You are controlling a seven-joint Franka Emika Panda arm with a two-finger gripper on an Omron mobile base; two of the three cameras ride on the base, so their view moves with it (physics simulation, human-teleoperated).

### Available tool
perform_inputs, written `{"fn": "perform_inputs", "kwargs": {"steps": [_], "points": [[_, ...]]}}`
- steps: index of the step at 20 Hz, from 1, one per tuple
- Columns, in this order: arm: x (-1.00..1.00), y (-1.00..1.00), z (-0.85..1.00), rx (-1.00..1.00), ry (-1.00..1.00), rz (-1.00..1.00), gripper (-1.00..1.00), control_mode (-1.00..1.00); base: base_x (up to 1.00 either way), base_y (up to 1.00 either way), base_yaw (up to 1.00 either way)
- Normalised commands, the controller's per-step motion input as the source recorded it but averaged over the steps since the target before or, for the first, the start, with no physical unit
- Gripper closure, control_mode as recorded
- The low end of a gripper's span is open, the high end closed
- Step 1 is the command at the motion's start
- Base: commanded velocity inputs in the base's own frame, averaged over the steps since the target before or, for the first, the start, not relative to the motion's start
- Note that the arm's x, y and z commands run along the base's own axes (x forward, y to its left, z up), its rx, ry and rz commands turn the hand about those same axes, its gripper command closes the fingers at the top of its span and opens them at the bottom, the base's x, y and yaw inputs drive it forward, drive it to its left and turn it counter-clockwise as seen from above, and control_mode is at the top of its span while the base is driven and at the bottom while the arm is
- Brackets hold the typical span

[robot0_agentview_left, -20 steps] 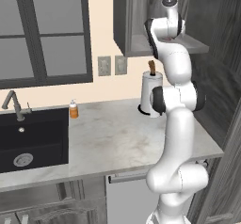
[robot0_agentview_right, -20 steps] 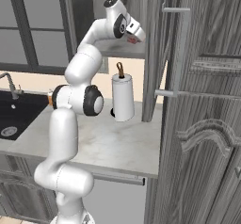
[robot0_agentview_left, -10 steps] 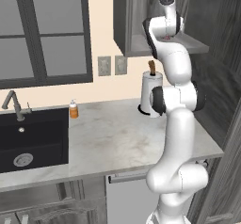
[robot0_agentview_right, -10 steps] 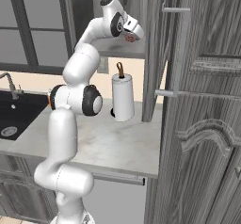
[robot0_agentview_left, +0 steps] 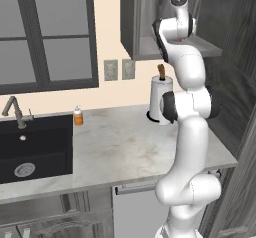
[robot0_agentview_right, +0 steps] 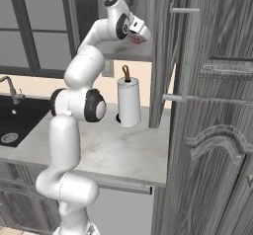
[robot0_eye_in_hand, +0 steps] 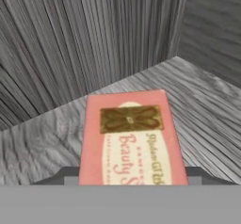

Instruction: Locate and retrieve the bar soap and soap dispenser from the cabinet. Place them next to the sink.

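- Bar soap (robot0_eye_in_hand: 129, 140) sits centre-bottom in the hand view, jaws closed on its two long edges, cabinet (robot0_eye_in_hand: 84, 44) walls close behind.
- Soap dispenser (robot0_agentview_left: 78, 116) stands at the sink (robot0_agentview_left: 35, 147) edge on the bench (robot0_agentview_left: 125, 147), left of frame.

A flat pink rectangular bar soap (robot0_eye_in_hand: 131, 140) with a gold emblem is held in the gripper at lower centre, above grey wood-grain cabinet (robot0_eye_in_hand: 56, 138) shelf.

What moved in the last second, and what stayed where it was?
The gripper, clamped on the bar soap, drew back a little out of the cabinet, carrying the soap with it. Nothing was newly grabbed or let go. The soap dispenser by the sink and the paper-towel roll stayed put.
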Motion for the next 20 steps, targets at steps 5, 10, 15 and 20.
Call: {"fn": "perform_inputs", "kwargs": {"steps": [5, 10, 15, 20], "points": [[-0.14, 0.00, 0.00, 0.00, -0.03, 0.00, 1.00, -1.00, 0.00, 0.00, 0.00], [-0.36, 0.00, 0.00, 0.00, -0.08, 0.00, 1.00, -1.00, 0.00, 0.00, 0.00], [-0.34, 0.00, -0.04, 0.00, -0.02, 0.00, 1.00, -1.00, 0.00, 0.00, 0.00], [-0.38, 0.02, -0.06, 0.00, 0.00, 0.00, 1.00, -1.00, 0.00, 0.00, 0.00]]}}
